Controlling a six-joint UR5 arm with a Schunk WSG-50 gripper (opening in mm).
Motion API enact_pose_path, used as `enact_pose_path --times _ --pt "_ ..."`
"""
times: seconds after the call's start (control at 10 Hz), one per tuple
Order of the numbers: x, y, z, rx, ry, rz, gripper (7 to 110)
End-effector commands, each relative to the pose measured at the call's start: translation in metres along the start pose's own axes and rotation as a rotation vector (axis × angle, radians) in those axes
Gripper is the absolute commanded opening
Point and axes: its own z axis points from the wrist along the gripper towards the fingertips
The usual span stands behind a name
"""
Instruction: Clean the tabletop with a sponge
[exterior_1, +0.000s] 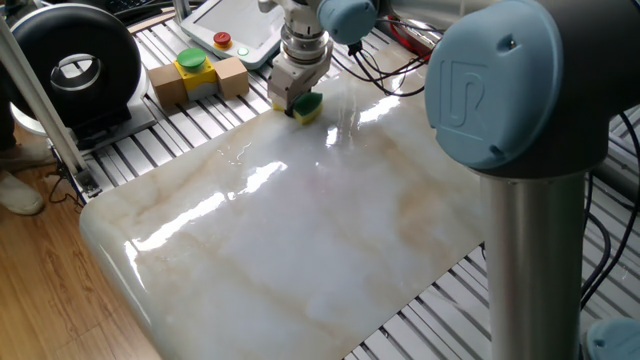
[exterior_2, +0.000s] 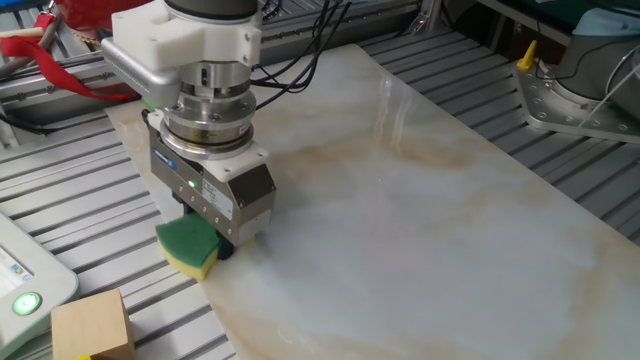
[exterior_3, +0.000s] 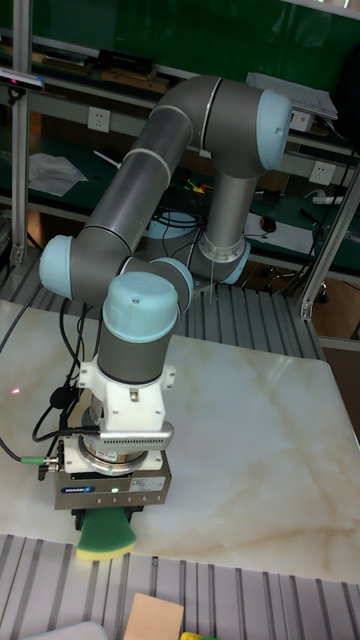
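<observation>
Gripper clamped on sponge at tabletop edge.

Grey UR5 arm, lt-blue joint caps

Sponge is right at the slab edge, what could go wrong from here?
1. The green-and-yellow sponge overhangs the white marble-look tabletop edge; it may snag on the ribbed grey metal slats.
2. The end effector grips only the middle, so the sponge may twist or slip out.

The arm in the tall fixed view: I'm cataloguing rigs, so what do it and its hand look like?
The arm has grey tubular links with light-blue rounded joint caps. A white bracket and ribbed metal ring carry a boxy silver hand with a blue label, a small green light and black cables alongside.
</observation>
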Motion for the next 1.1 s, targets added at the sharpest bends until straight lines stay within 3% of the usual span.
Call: enact_pose_path --times 0.0,1.0 --pt "-0.001 0.004 -0.001 -0.020 -0.004 0.015 7" --pt "-0.001 0.019 -0.002 -0.038 -0.003 0.022 7"
